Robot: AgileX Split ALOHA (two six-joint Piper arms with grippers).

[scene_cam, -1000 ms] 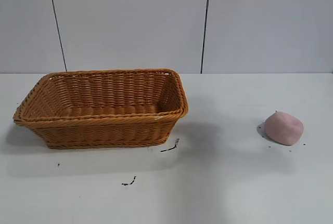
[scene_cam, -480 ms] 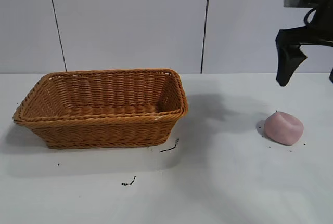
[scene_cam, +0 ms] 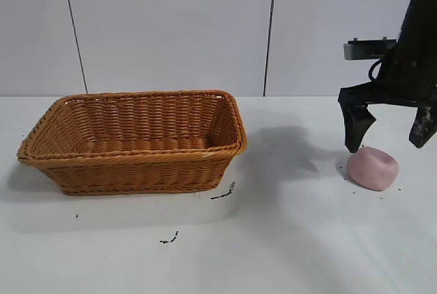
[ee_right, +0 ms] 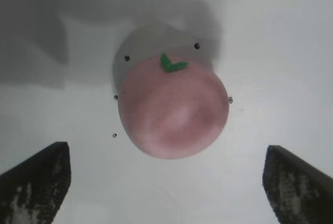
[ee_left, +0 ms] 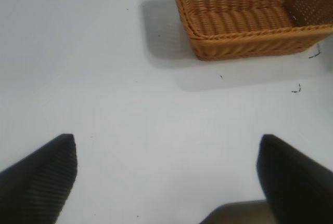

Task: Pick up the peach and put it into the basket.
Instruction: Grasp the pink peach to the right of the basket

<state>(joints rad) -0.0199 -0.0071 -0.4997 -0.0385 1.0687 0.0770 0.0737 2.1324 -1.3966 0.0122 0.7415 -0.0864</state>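
Observation:
The pale pink peach point(scene_cam: 372, 168) lies on the white table at the right; in the right wrist view the peach point(ee_right: 173, 110) shows a small green leaf on top. My right gripper point(scene_cam: 387, 134) hangs just above it, open wide, one finger at the peach's left and the other near the frame's right edge; in its own view the right gripper point(ee_right: 167, 154) is open and empty, the peach just ahead of the fingertips. The orange-brown wicker basket point(scene_cam: 130, 161) stands at the left, empty, and shows in the left wrist view point(ee_left: 244, 39). My left gripper point(ee_left: 167, 143) is open over bare table, outside the exterior view.
Small dark specks lie on the table in front of the basket point(scene_cam: 224, 194) and around the peach. A grey panelled wall stands behind the table.
My right arm has come into view from the upper right and descended toward the peach; it now hangs just above it. Peach and basket have not moved.

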